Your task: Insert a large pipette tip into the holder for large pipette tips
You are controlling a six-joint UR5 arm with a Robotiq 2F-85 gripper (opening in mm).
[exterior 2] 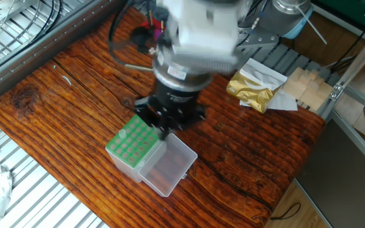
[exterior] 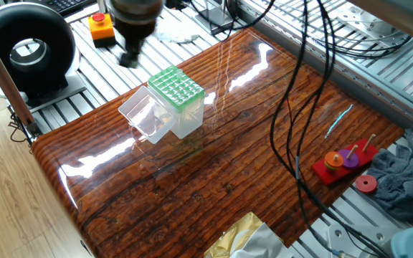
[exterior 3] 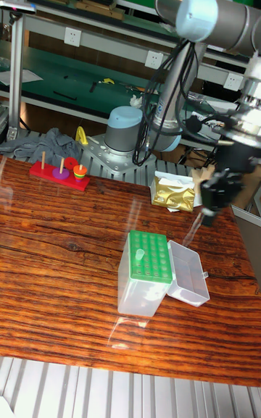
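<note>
The holder for large pipette tips (exterior: 177,89) is a clear box with a green grid top (exterior 2: 132,142) (exterior 3: 148,257); its clear lid (exterior: 145,119) (exterior 2: 168,166) (exterior 3: 188,273) lies open beside it. A pale spot shows on the green top in the tall view; whether it is a tip I cannot tell. A thin pale streak shows on the wood near the far right edge. My gripper (exterior: 127,54) (exterior 2: 169,125) (exterior 3: 208,208) hangs blurred above and beside the holder, apart from it. Its fingers are too dark and smeared to read.
A red peg toy with coloured rings (exterior: 343,163) (exterior 3: 61,172) stands by the table's edge. A gold foil bag (exterior 2: 252,85) (exterior 3: 174,193), a grey cloth (exterior: 400,183), an orange button (exterior: 101,26) and a black round device (exterior: 26,47) lie around. Cables (exterior: 292,129) dangle over the table.
</note>
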